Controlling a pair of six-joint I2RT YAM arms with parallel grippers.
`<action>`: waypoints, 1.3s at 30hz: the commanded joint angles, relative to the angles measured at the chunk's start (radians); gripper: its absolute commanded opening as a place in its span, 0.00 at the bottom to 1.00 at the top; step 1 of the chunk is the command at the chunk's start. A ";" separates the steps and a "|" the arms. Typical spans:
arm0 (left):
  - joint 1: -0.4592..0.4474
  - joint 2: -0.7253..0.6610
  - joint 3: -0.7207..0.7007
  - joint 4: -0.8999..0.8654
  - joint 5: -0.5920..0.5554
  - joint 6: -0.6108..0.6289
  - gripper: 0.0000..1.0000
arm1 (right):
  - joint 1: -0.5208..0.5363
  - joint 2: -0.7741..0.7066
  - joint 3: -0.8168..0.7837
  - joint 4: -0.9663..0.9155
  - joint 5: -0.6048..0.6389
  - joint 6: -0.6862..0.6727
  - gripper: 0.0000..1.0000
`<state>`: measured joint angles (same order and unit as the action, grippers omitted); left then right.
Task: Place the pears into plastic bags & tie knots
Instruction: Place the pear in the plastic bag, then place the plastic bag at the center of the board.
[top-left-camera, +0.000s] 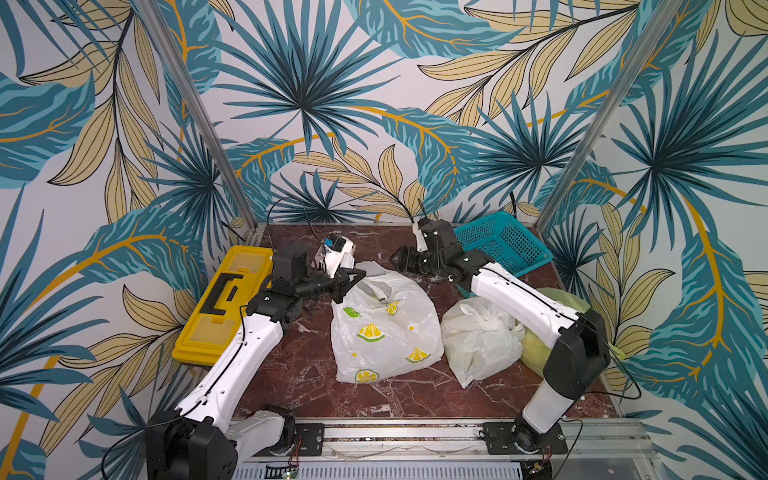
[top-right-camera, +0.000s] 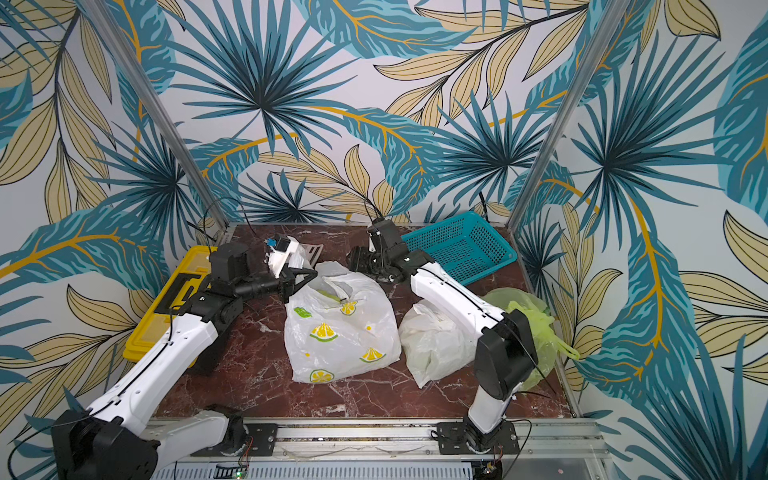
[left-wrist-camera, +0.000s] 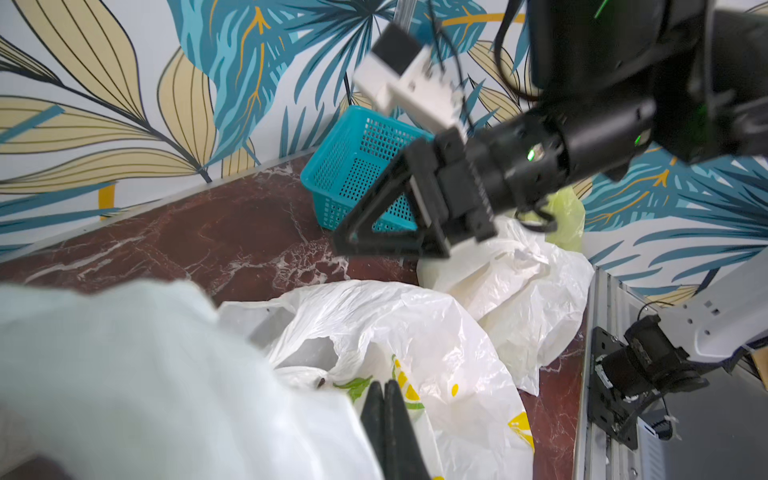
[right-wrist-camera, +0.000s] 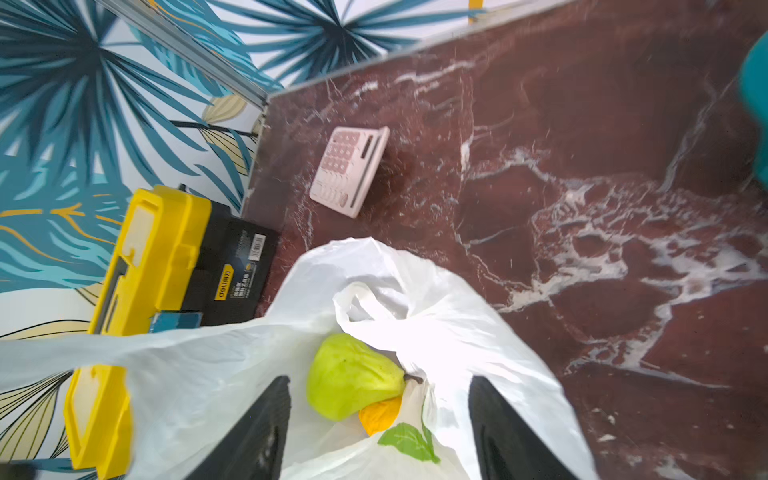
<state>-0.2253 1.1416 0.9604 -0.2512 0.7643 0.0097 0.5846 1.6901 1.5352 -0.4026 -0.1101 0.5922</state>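
My left jaws are pressed together on the edge of the mouth of the thin white plastic carrier bag printed with lemon slices (top-left-camera: 386, 332), which sits in the middle of the dark red marble table (top-left-camera: 299, 374). In my left wrist view the two fingers (left-wrist-camera: 382, 411) show no gap, with white plastic bunched around them. My right jaws stand apart and hold nothing. They hang at the far side of that bag's open mouth, one finger (right-wrist-camera: 257, 428) on either side of what lies inside: a bright green pear (right-wrist-camera: 353, 376) resting on an orange pear (right-wrist-camera: 380, 413). To the right of this bag, just beside it, lies a second white plastic bag (top-left-camera: 478, 336), gathered into a lump at its top. Beyond that, partly hidden behind my right arm, is a translucent light green plastic bag (top-right-camera: 540, 332) with floppy ends sticking out. A teal plastic mesh basket (top-left-camera: 503, 241) stands tilted at the far right corner. A yellow plastic toolbox (top-left-camera: 224, 307) lies along the table's left edge, and a pale pink calculator (right-wrist-camera: 349, 170) lies at the far edge.
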 joint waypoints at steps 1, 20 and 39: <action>0.007 -0.051 -0.026 0.021 0.054 0.076 0.03 | 0.008 0.038 0.026 -0.110 -0.013 -0.091 0.59; 0.008 -0.079 -0.010 0.021 0.074 0.103 0.03 | 0.137 0.286 0.163 -0.168 0.214 -0.690 0.78; 0.075 -0.145 0.101 0.020 -0.106 -0.042 0.02 | -0.046 -0.050 -0.168 0.257 -0.138 -0.194 0.02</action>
<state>-0.1585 1.0344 1.0149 -0.2523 0.6910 -0.0029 0.5827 1.7218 1.4525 -0.2649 -0.0544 0.1967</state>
